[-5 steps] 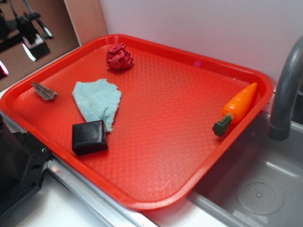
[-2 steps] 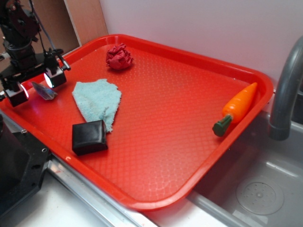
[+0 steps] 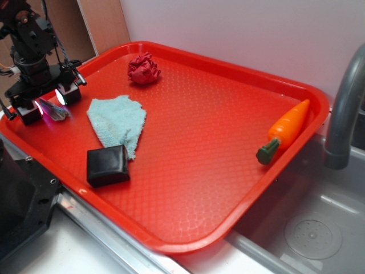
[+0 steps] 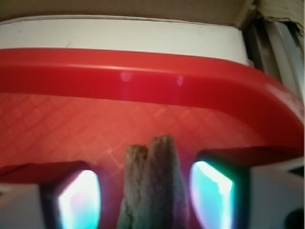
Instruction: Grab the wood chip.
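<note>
Wood chip (image 3: 55, 110): lies flat on the far-left part of the red tray (image 3: 228, 188), close to the left rim. In the wrist view (image 4: 151, 183) it stands between the two glowing pads, with a gap on either side.
Gripper (image 3: 45, 104): low over the chip, jaws spread wide; the pads (image 4: 78, 200) straddle the wood without touching it. Nothing is held.
Step, as judged: the approach looks done; closing on the chip is what is left.
Blue cloth (image 3: 118, 121): just right of the chip and near the right-hand finger, but apart from it.
Black block (image 3: 107, 165): nearer the front edge, well clear of the hand.
Red cloth ball (image 3: 143, 68): far side of the tray, well apart.
Toy carrot (image 3: 284, 131): against the right rim, out of the way.
Risk, slipping: the chip is thin and lies flat, so pads closing too high may pass over it or only pinch its top edge.
Risk, skidding: the tray is smooth; if one pad meets the wood first, it may push the sliver sideways or turn it out of the gap.
Risk, height: how close the fingertips are to the tray floor cannot be told; going lower could press them into it.
</note>
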You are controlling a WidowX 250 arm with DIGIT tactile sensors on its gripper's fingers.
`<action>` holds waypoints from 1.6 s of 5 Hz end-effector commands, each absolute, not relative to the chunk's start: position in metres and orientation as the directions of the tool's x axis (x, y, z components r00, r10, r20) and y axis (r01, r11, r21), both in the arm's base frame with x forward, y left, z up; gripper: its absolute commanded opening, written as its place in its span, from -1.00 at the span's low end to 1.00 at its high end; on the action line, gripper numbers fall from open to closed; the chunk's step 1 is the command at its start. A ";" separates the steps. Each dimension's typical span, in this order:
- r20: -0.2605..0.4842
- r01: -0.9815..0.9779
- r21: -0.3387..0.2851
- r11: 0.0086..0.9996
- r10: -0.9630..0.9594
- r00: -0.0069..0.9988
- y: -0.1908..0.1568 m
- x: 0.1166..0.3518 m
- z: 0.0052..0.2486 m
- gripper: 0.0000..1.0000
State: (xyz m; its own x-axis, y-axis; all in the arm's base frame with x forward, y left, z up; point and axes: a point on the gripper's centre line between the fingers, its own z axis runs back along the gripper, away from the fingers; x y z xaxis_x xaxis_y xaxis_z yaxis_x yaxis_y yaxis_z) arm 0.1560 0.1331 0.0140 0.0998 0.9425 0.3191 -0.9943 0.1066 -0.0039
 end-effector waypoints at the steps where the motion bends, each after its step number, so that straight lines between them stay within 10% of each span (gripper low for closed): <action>1: 0.286 -0.974 -0.006 0.225 0.934 0.214 0.127 0.153 0.035 -1.00; 4: 0.078 -0.562 -0.102 0.821 0.570 0.818 0.057 0.171 0.137 -1.00; 8: 0.122 -0.234 -0.111 0.966 0.247 0.961 -0.029 0.146 0.205 -1.00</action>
